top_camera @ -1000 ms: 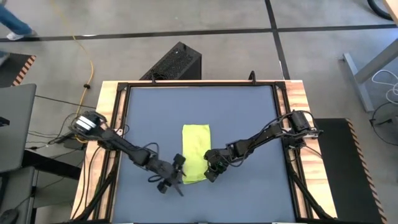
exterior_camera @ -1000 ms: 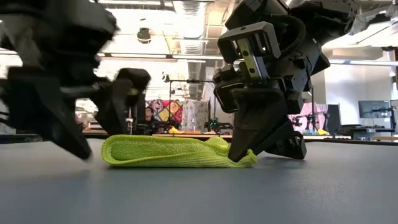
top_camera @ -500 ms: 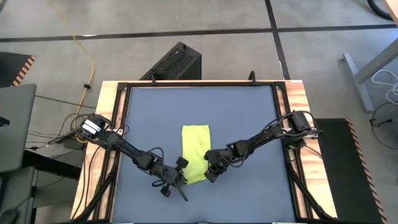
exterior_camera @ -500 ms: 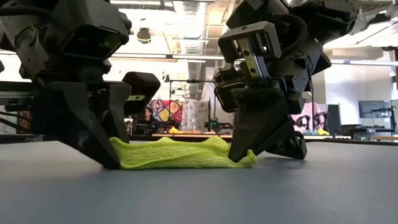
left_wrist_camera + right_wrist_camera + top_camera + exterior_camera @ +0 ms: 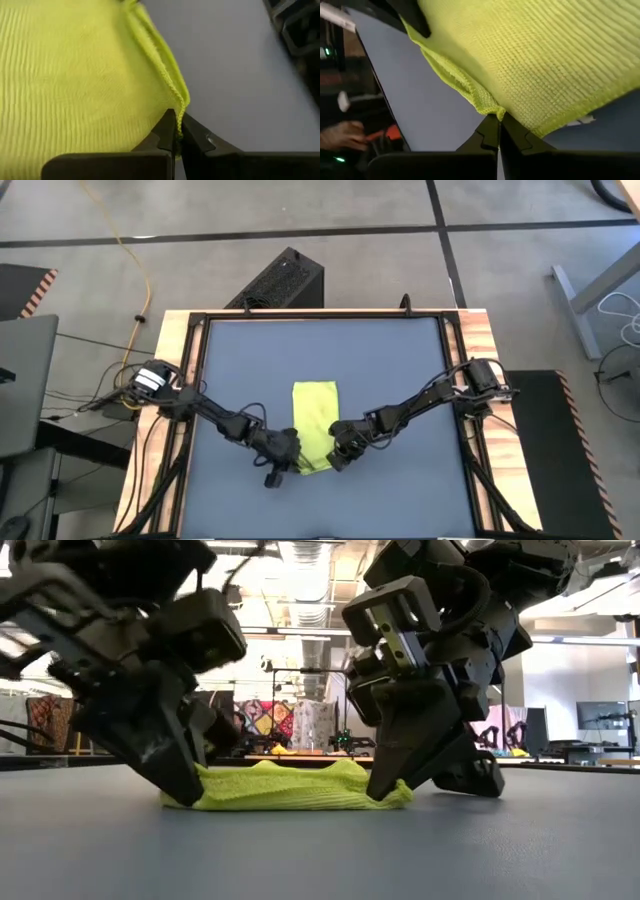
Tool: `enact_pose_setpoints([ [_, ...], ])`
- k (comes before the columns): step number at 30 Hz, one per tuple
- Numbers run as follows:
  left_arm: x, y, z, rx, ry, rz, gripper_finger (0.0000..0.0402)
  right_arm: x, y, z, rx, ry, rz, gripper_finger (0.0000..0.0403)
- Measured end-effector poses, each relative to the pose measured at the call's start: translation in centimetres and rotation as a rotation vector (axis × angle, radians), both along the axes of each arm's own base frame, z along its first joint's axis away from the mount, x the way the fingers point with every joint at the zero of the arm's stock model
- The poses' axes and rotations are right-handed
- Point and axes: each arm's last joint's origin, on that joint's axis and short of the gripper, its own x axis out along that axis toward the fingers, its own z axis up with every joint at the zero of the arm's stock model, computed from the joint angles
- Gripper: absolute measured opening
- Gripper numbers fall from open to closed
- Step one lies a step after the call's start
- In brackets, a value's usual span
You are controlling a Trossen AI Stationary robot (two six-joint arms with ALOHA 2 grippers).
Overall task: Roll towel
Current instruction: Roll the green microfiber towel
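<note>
Soft, light and floppy, the towel (image 5: 314, 425) lies folded near the tabletop's (image 5: 390, 360) centre, its 6 o'clock corners pinched in the closed jaws of the left gripper (image 5: 287, 455) and right gripper (image 5: 338, 455), sensible holds for rolling toward 12 o'clock.

towel (image 5: 315, 423) mid-table | left claw (image 5: 286, 452), right claw (image 5: 338, 450) at near corners, apparently gripping
</note>
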Motion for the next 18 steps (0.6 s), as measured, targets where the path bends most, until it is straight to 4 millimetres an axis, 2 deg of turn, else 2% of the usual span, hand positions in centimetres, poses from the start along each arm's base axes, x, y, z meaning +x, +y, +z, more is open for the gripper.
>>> enact_pose_setpoints([
  [7, -0.4, 2.8, -0.4, -0.308, 0.044, 0.226, 0.0, -0.3, 0.9, 0.0, 0.058, 0.056, -0.059, 0.0024],
  [12, -0.3, 3.5, -0.4, -0.365, 0.078, 0.263, 0.0, -0.4, 0.9, -0.1, 0.035, 0.064, -0.087, 0.003],
  [18, -0.4, 3.5, -0.6, -0.375, 0.107, 0.257, 0.0, -0.4, 0.8, -0.1, 0.02, 0.059, -0.103, 0.0062],
])
